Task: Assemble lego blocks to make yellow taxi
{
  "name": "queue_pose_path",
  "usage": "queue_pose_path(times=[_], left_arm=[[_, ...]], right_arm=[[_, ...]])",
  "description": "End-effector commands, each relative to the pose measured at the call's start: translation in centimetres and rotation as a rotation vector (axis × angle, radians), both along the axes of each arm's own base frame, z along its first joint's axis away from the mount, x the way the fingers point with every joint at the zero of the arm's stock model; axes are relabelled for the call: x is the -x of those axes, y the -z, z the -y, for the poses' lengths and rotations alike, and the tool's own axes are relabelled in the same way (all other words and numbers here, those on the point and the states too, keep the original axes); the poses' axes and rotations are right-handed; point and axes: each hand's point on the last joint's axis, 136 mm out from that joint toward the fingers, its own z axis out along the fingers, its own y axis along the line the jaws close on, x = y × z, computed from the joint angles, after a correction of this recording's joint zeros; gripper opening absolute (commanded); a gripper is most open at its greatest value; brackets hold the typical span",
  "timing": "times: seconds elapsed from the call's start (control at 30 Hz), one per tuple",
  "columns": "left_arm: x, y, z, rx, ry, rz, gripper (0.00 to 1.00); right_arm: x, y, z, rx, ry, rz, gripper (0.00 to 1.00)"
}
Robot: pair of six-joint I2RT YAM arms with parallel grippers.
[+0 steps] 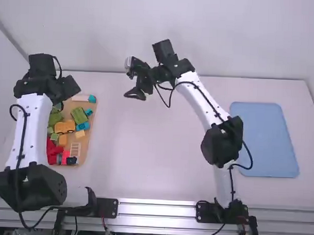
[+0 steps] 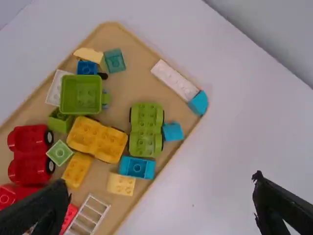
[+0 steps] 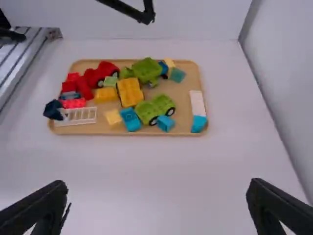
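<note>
My left gripper [image 1: 65,93] hangs over the far part of the wooden tray [image 1: 90,141]; in the left wrist view the gripper [image 2: 159,203] is open and holds nothing. My right gripper [image 1: 135,91] is above the far middle of the table; in the right wrist view the gripper [image 3: 157,196] stands open, holding nothing. Within the tray lies a yellow wheeled base [image 2: 98,139]. Beside it are a yellow brick [image 2: 77,170] and a pale yellow brick [image 2: 121,184]. A pale yellow curved piece [image 2: 88,54] sits near a small blue block [image 2: 87,67].
The tray also holds a green wheeled base [image 2: 146,129], red vehicle parts [image 2: 30,154], a white ladder [image 3: 80,115], a long white brick [image 2: 173,79] and several teal or blue blocks. A flat blue tray [image 1: 264,139] lies at the right of the table.
</note>
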Motion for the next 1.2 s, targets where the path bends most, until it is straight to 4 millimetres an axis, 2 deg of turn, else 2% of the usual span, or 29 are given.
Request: queue_pose_path(times=[0.0, 0.13, 0.2, 0.3, 0.37, 0.53, 0.63, 0.7, 0.77, 0.83, 0.93, 1.0, 1.17], left_arm=[[0.7, 1.5, -0.3, 0.006, -0.017, -0.042, 0.99], [1.1, 2.8, -0.2, 0.014, -0.017, -0.068, 0.99], [1.0, 3.2, -0.3, 0.014, -0.018, -0.065, 0.99], [0.7, 3.2, -0.2, 0.030, -0.037, -0.044, 0.99], [0.8, 3.3, -0.2, 0.041, -0.057, -0.042, 0.99], [0.9, 4.1, -0.6, 0.029, -0.057, -0.078, 0.99], [0.3, 4.5, -2.0, 0.012, -0.040, -0.075, 0.99], [0.0, 5.0, -2.9, 0.067, -0.027, -0.067, 0.99], [-0.1, 5.7, -3.8, 0.140, -0.033, -0.066, 0.99], [0.9, 7.8, -5.5, 0.242, -0.161, -0.120, 0.99], [2.3, 10.4, -6.6, 0.271, -0.319, -0.220, 0.99], [2.6, 12.3, -6.5, 0.289, -0.394, -0.278, 0.99], [2.8, 13.9, -6.1, 0.369, -0.549, -0.284, 0.99]], right_arm=[[-0.8, 0.3, 1.9, -0.012, 0.091, -0.072, 0.98], [-2.4, 0.1, 3.5, -0.029, 0.293, 0.003, 0.98], [-1.7, 0.2, 4.0, -0.013, 0.368, 0.083, 0.98], [0.0, 0.0, 3.9, -0.026, 0.401, 0.172, 0.98], [0.3, 0.2, 4.0, -0.048, 0.435, 0.222, 0.98], [1.2, 0.2, 3.7, -0.091, 0.375, 0.215, 0.98], [2.0, -0.4, 3.4, -0.119, 0.312, 0.199, 0.98], [2.3, -0.8, 3.3, -0.131, 0.272, 0.227, 0.98], [2.1, -1.3, 3.3, -0.133, 0.272, 0.248, 0.98], [2.4, -1.8, 3.0, -0.134, 0.262, 0.245, 0.98], [3.0, -2.0, 2.3, -0.135, 0.244, 0.241, 0.98], [3.5, -2.1, 1.6, -0.136, 0.231, 0.257, 0.98], [4.3, -1.9, 0.6, -0.123, 0.206, 0.289, 0.98]])
